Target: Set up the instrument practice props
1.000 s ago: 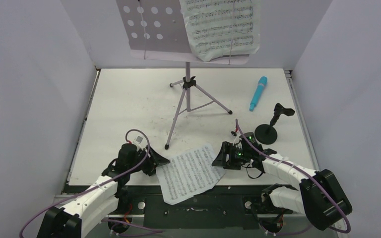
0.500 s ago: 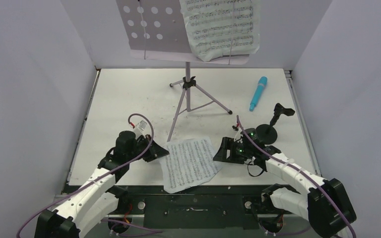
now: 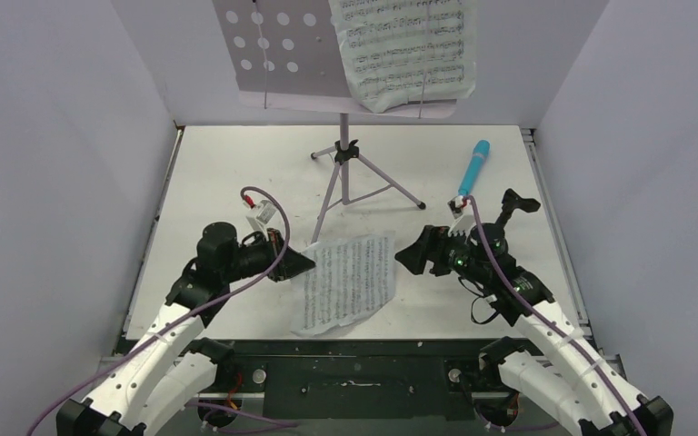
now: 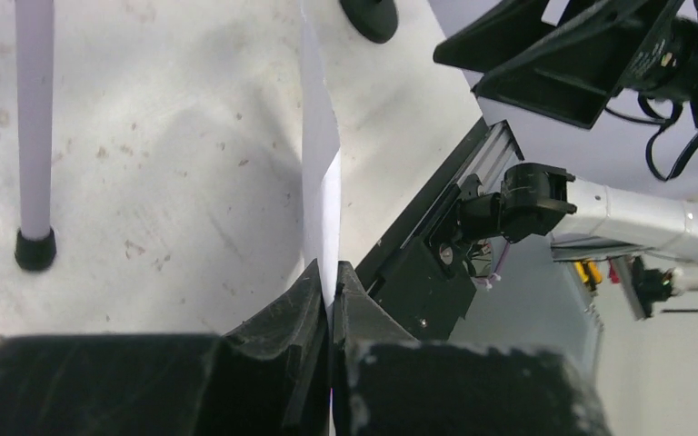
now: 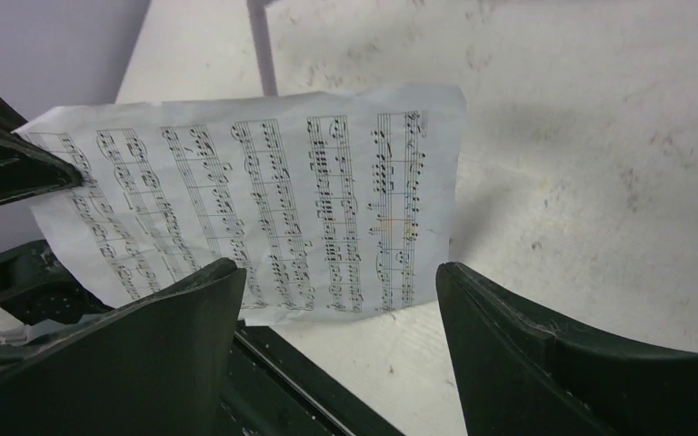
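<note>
Table point(image 3: 227, 173): white, scuffed. Walls point(image 3: 54, 136): pale grey-lilac. Left gripper point(image 3: 305, 266): clamped on sheet-music page point(image 3: 350, 282). Right gripper point(image 3: 411, 257): fingers apart.

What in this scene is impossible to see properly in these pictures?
- Top view: the music stand's desk and its sheet-music page are cut off by the upper edge.
- Top view: the base of the mic stand is hidden behind the right arm.
- Left wrist view: the held page shows edge-on, print unseen.
</note>
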Motion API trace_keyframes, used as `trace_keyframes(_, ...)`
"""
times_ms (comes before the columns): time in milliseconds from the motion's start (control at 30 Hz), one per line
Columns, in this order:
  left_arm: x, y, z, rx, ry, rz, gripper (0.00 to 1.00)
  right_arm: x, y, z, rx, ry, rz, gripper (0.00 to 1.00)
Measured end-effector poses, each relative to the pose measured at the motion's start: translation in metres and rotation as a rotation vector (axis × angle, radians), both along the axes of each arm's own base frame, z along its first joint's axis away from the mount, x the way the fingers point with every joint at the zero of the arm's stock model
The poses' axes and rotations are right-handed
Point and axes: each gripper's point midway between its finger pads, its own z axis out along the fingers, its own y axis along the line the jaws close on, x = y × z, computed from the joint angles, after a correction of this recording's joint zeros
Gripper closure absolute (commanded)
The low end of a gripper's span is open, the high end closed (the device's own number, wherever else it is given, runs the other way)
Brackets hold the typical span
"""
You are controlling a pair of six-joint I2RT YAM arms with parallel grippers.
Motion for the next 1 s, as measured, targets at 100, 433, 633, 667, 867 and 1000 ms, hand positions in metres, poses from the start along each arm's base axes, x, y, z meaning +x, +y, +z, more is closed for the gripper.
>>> trace_keyframes(100,-0.001,-0.001,0.025,-0.005,-0.117,-0.035,1.0,0.006,0.0,0.04,0.018,-0.111,0.003,0.17)
trace_keyframes(433,-0.015,-0.002,0.085,-0.049,-0.44,-0.14,1.0,0.011,-0.006,0.119,0.029,-0.305,0.0,0.1)
trace_keyframes(633,-0.025,-0.006,0.104,-0.077,-0.566,-0.217,1.0,0.008,-0.002,0.147,0.048,-0.365,0.035,0.09)
trace_keyframes(667,-0.027,-0.006,0.107,-0.081,-0.585,-0.224,1.0,0.008,-0.001,0.151,0.051,-0.372,0.044,0.09)
trace_keyframes(867,-0.035,-0.003,0.126,-0.095,-0.721,-0.237,1.0,0.006,0.003,0.16,0.05,-0.387,0.079,0.09)
trace_keyframes(1000,-0.038,-0.001,0.131,-0.087,-0.777,-0.239,1.0,0.004,0.004,0.17,0.051,-0.405,0.097,0.08)
